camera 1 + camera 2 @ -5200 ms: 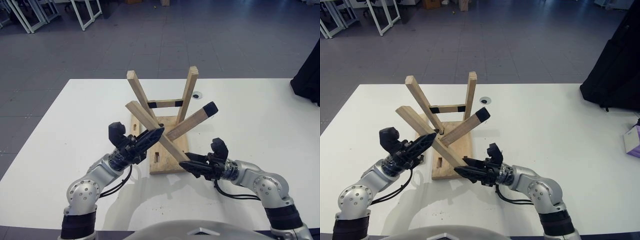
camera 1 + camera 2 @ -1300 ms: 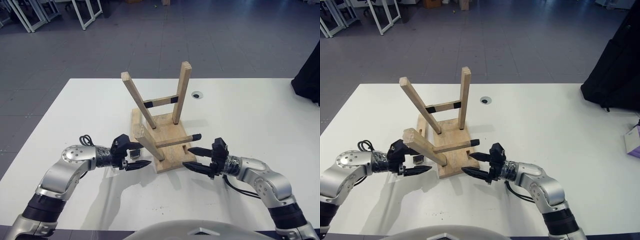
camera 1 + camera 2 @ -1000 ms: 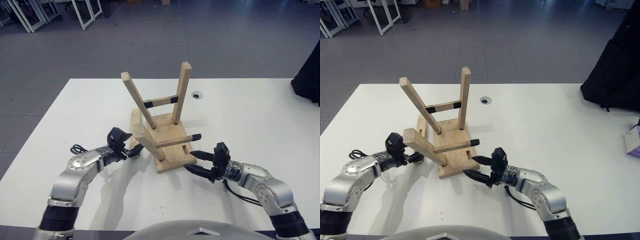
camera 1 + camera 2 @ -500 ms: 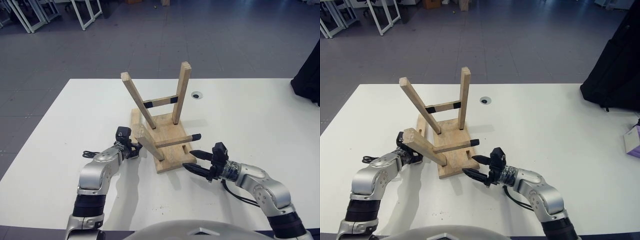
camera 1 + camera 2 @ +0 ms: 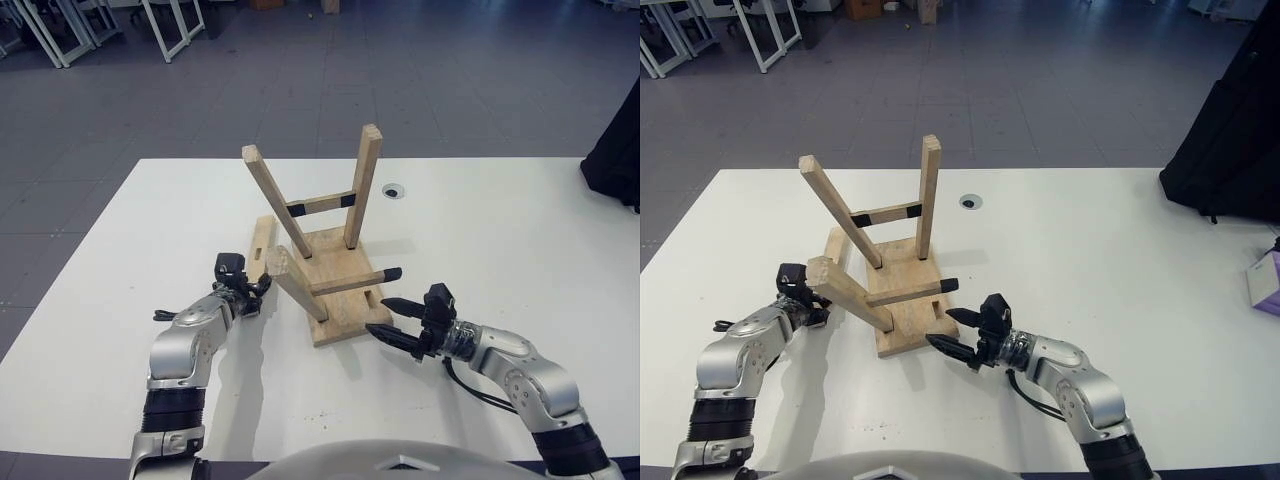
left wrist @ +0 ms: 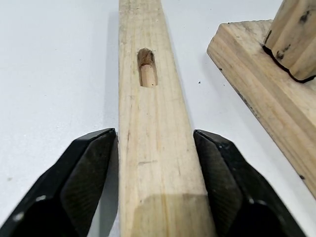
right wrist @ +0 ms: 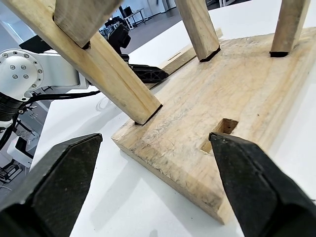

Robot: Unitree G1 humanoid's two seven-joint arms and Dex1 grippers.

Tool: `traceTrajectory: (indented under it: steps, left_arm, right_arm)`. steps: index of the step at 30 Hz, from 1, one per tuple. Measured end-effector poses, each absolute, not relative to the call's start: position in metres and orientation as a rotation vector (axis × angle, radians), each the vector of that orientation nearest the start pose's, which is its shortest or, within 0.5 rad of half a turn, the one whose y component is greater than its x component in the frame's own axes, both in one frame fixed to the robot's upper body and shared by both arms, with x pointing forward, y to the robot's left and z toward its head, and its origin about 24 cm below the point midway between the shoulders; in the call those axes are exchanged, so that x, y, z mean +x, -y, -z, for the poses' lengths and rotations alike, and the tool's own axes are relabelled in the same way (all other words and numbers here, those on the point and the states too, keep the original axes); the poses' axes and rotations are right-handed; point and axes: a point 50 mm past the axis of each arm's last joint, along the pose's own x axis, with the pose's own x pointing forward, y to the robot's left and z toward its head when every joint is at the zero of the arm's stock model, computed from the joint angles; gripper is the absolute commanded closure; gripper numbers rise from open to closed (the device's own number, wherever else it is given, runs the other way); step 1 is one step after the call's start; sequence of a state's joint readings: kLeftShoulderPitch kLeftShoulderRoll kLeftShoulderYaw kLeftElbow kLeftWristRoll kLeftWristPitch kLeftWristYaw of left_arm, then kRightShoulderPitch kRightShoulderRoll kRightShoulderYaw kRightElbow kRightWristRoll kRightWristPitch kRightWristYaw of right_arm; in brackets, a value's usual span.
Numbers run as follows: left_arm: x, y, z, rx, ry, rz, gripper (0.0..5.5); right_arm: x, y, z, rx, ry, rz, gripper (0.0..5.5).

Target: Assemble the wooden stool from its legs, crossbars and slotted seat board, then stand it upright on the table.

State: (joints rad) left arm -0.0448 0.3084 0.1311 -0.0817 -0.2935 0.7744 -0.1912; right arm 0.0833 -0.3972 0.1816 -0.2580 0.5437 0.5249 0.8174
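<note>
The stool lies upside down with its seat board [image 5: 340, 300] flat on the table. Two legs [image 5: 362, 185] joined by a crossbar [image 5: 322, 205] stand at its far end. A third leg [image 5: 297, 285] leans at the near end, and its crossbar [image 5: 350, 282] sticks out to the right. A loose leg [image 5: 262, 238] lies on the table left of the board. My left gripper [image 5: 250, 297] is closing on its near end, one finger [image 6: 84, 173] at each side. My right gripper [image 5: 380, 316] stands open just off the board's near right corner, with a slot [image 7: 222, 131] in front of it.
A cable hole [image 5: 393, 188] sits in the table behind the stool. A black bag [image 5: 1230, 130] stands on the table's far right corner, with a purple box [image 5: 1268, 280] on the table's far right. The rest of the table surface to the right is bare.
My left gripper moved left from the leaning leg to the loose leg's near end. That leg shifted slightly away from the board. The right gripper moved down and opened wider.
</note>
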Motion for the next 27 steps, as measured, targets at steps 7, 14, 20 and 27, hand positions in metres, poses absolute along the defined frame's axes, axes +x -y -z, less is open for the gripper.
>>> traceTrajectory:
  steps: [7,14,20,27]
  left_arm:
    - [0.241,-0.231,-0.023,-0.221,-0.481,-0.046,3.45]
    - [0.237,-0.262,-0.064,-0.172,0.009,-0.18,3.45]
    - [0.244,-0.239,-0.156,-0.008,0.386,0.3,3.45]
    - [0.238,-0.199,-0.138,0.071,0.148,0.876,3.45]
  right_arm:
    - [0.201,0.132,-0.042,0.285,-0.391,-1.077,1.5]
    - [0.203,0.134,-0.041,0.289,-0.382,-1.059,1.5]
    - [0.209,0.137,-0.039,0.281,-0.383,-1.045,1.5]
    - [0.219,0.136,-0.043,0.273,-0.36,-1.054,1.5]
